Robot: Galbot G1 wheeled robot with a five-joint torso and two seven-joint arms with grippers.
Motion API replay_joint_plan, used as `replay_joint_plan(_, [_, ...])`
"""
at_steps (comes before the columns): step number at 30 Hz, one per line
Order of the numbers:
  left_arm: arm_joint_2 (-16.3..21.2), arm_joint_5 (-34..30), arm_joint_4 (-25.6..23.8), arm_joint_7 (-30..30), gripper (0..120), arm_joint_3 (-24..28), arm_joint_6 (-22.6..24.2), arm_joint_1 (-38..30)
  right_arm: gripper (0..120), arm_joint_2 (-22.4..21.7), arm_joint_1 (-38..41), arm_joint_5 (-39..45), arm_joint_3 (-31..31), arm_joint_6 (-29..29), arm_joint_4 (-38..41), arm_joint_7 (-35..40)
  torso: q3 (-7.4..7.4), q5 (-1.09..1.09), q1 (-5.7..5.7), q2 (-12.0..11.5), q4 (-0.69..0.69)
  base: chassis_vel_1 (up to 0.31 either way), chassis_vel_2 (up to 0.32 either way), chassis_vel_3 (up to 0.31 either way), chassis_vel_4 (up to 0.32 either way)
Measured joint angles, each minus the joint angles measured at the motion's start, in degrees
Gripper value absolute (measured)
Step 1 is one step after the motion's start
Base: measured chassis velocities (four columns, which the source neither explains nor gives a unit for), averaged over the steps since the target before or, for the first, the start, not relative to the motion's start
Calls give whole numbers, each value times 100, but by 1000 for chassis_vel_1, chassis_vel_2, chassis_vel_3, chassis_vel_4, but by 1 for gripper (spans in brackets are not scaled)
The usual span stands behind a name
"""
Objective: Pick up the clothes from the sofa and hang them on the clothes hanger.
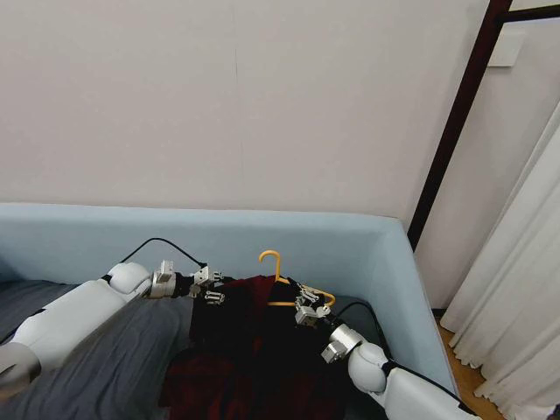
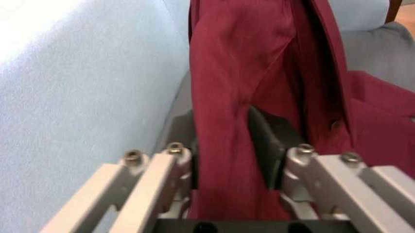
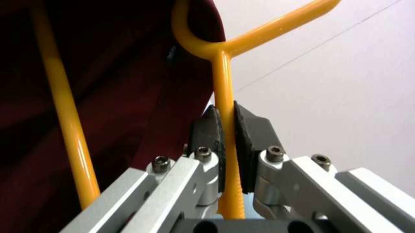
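Note:
A dark red shirt (image 1: 249, 350) hangs over the grey seat of the pale blue sofa (image 1: 367, 245), partly draped on a yellow hanger (image 1: 273, 262). My left gripper (image 1: 206, 286) is closing on the shirt's upper left edge; in the left wrist view its pads (image 2: 266, 141) are still apart around a fold of the red shirt (image 2: 253, 73). My right gripper (image 1: 308, 308) is shut on the hanger's right arm. The right wrist view shows its pads (image 3: 250, 131) clamping the yellow hanger (image 3: 224, 92), with red shirt (image 3: 116, 73) fabric beside it.
The sofa's back and right armrest (image 1: 411, 297) stand close behind and beside the shirt. A plain wall (image 1: 236, 96) rises behind. A dark rack frame (image 1: 455, 122) and white curtain (image 1: 525, 289) stand at the right. Grey seat cushion (image 1: 105, 359) stretches to the left.

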Motion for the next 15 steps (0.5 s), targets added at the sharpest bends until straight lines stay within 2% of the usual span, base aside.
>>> replay_joint_plan(4, [1, -28, -14, 0, 7, 0, 0, 23, 4, 10, 5, -84, -1, 62, -32, 16, 0, 0, 0, 0, -1, 0, 0, 0, 0])
replay_joint_plan(15, [101, -103, -90, 123, 6, -122, -84, 200, 4, 16, 2, -105, -4, 102, -9, 16, 0, -1, 0, 0, 0, 0, 0, 0, 0])
